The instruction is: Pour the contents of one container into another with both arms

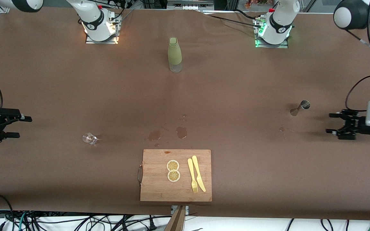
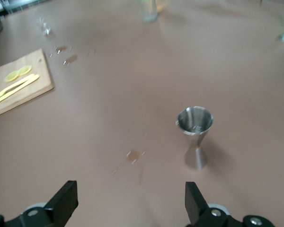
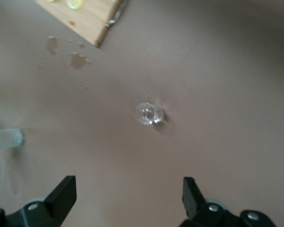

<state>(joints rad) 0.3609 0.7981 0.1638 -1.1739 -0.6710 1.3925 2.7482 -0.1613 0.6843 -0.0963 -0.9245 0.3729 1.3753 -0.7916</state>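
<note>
The small silver jigger [image 1: 299,108] stands upright on the brown table toward the left arm's end. My left gripper [image 1: 330,123] is open and empty, a hand's width clear of it, out toward the table's end. In the left wrist view the jigger [image 2: 195,135] lies ahead of the open gripper [image 2: 131,198], not between the fingers. The tiny clear glass [image 1: 90,138] stands toward the right arm's end. My right gripper [image 1: 22,127] is open and empty, well apart from it. In the right wrist view the glass [image 3: 150,114] stands ahead of the open gripper [image 3: 129,194].
A tall olive-green sleeved bottle [image 1: 174,54] stands mid-table near the bases. A wooden cutting board [image 1: 153,189] with two lemon slices [image 1: 173,170], a yellow fork and a yellow knife lies near the front edge. Wet spots [image 1: 181,132] mark the cloth just above the board.
</note>
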